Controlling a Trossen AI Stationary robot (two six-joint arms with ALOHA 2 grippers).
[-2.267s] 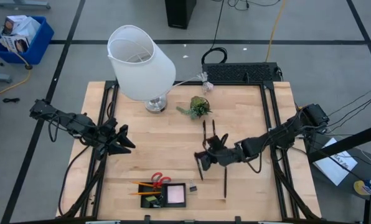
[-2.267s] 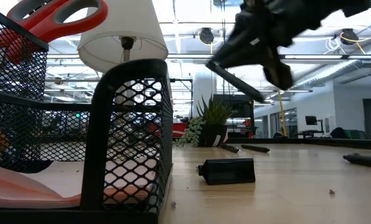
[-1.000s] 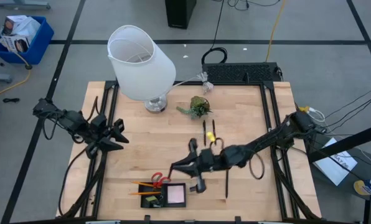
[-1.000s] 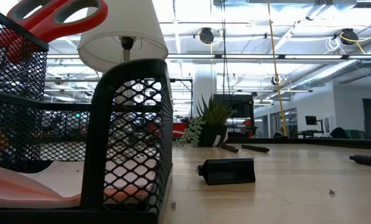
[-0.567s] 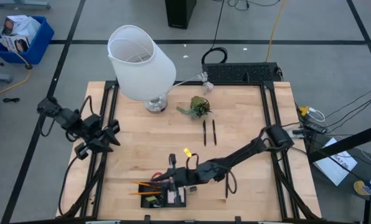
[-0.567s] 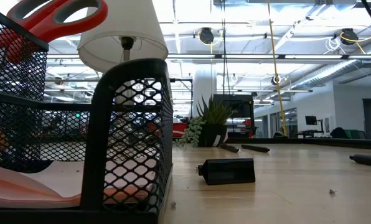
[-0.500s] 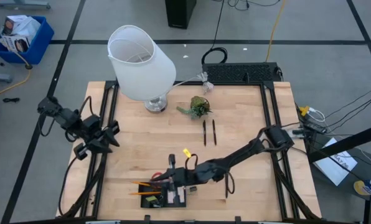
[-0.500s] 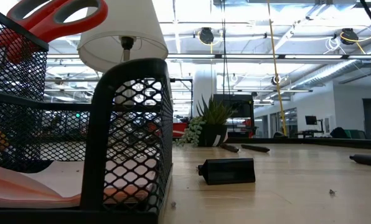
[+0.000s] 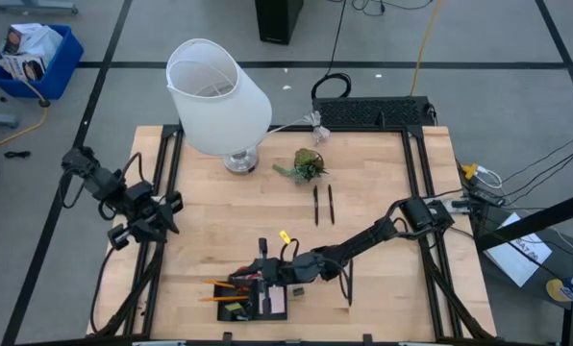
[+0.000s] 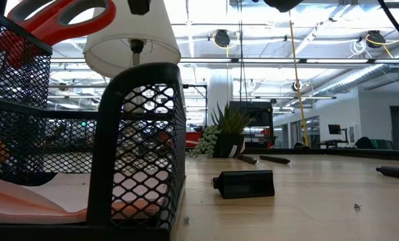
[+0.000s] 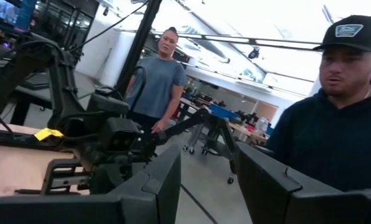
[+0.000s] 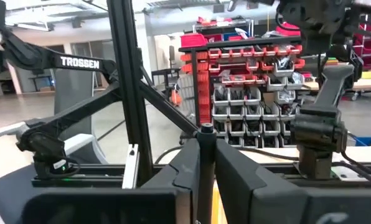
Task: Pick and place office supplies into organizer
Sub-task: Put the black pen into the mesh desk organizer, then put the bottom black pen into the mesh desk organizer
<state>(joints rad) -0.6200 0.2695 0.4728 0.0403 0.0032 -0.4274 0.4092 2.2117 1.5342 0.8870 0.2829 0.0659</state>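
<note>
The organizer [image 9: 231,309], a low black mesh tray, stands at the table's near edge. It holds red-handled scissors [image 9: 241,280], orange pencils [image 9: 217,285] and a pink sticky pad [image 9: 277,304]. In the low view its mesh wall [image 10: 140,147] fills the left, with the scissors [image 10: 59,19] on top. My right gripper [image 9: 264,275] reaches over the organizer from the table's right, shut on a black pen [image 12: 205,163]. My left gripper [image 9: 171,206] waits open at the table's left edge, its fingers [image 11: 160,186] holding nothing. My right gripper pinches the black pen's shaft [image 12: 205,177] between its two fingers. The fingers run about level from the table's right and lie across the pen. The pen stands upright, its upper end [image 12: 205,130] above the fingers. Its lower end is hidden by them.
Two black pens [image 9: 323,205] lie mid-table and another [image 9: 350,286] lies by my right arm. A small black clip [image 10: 244,183] rests near the organizer. A white lamp [image 9: 216,96], a plant sprig [image 9: 306,165] and a black box [image 9: 373,112] stand at the back. People stand beyond the table.
My right gripper has carried the black pen toward the table's left and near edge and has risen, now over the organizer. The pen is still between its fingers.
</note>
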